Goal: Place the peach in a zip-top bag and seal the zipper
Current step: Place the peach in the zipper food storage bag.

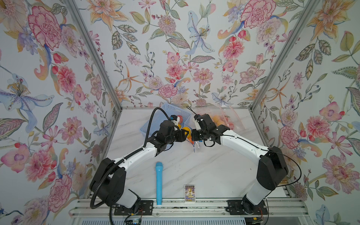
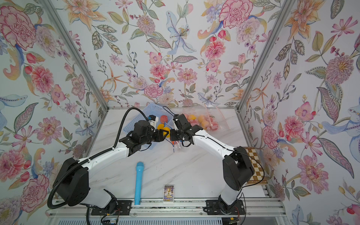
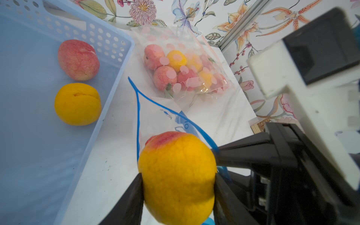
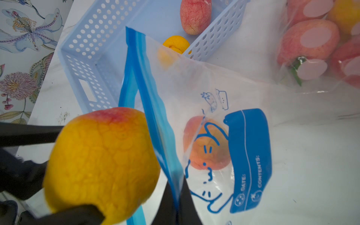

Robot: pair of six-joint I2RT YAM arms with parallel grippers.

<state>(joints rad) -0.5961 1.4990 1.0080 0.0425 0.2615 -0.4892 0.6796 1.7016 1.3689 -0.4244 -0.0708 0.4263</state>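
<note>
Peach [image 4: 101,161]: yellow with a red blush, lifted off the table [image 1: 194,165], clamped at its sides by the left gripper [image 3: 176,187], whose fingers stand half apart around it. Position: just beside the blue zipper [image 4: 148,97], outside the mouth, not yet in.

Bag [image 4: 214,97]: clear film with blue print, held up by one end of its rim. The right gripper [image 4: 176,206] has its fingers pressed tight on the zipper strip. In the left wrist view the two blue lips part in a narrow V, so the mouth is open. A second, reddish fruit [image 4: 206,144] shows through the film; inside or behind, I cannot tell.

Basket [image 3: 109,64]: pale blue, holding one pink fruit [image 3: 78,60] and one yellow [image 3: 78,104].

Spotted sack [image 3: 185,68]: full of fruit, lying beyond the bag.

Progress, as I judge it: pick-up done, mouth presented. Left to do: push the peach in, let go, press the zipper shut along its length.
</note>
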